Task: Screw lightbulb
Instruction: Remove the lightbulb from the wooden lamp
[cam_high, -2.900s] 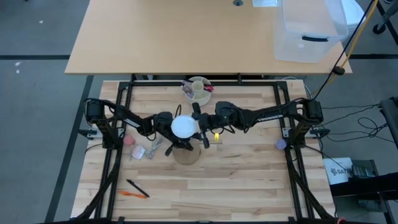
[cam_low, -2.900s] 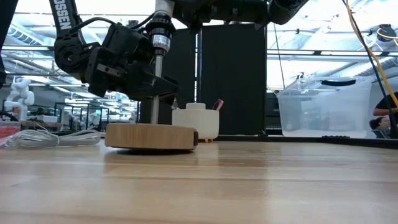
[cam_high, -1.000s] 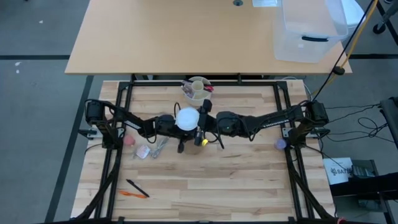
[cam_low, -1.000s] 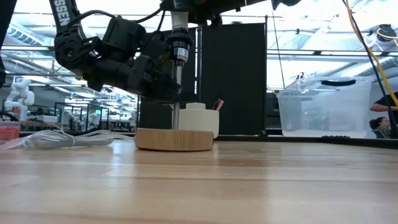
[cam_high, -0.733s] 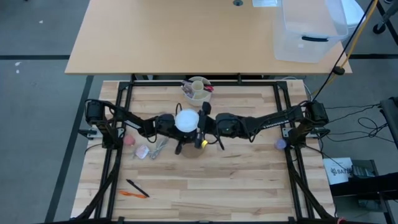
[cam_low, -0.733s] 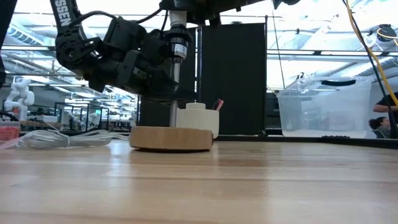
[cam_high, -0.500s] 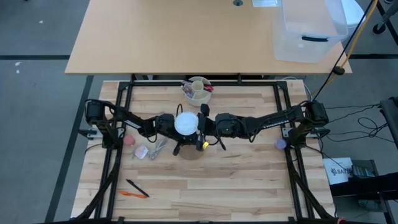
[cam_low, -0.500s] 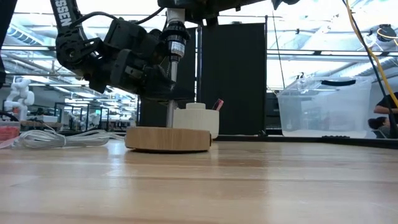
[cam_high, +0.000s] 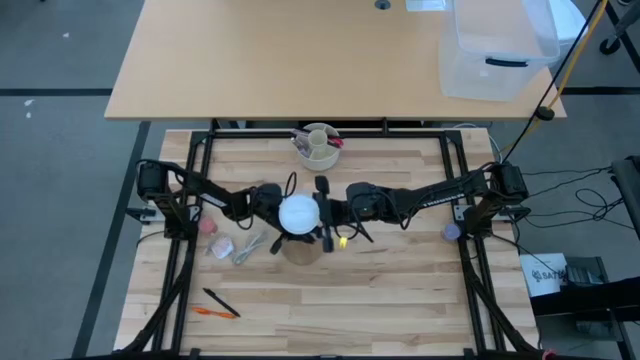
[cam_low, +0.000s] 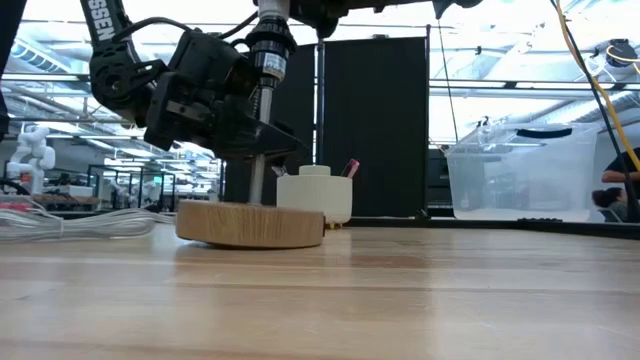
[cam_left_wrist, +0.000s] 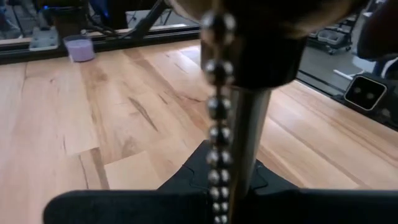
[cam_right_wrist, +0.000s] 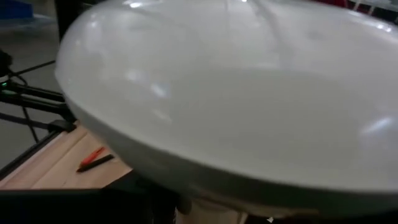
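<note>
Lightbulb at right pincer, left pincer closed, over wood tabletop.

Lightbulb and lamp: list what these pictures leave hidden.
- Bulb's screw neck: high view, covered by its own dome; right wrist view, dome fills the frame.
- Lamp base: high view, back edge under the bulb.
- Bulb's dome: low view, cut off by the top edge.
- Left pincer's grip: left wrist view, blocked by the lamp stem.

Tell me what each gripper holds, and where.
Left gripper grips the lamp stem, below the socket. Right gripper is at the bulb; whether it grips cannot be told.
</note>
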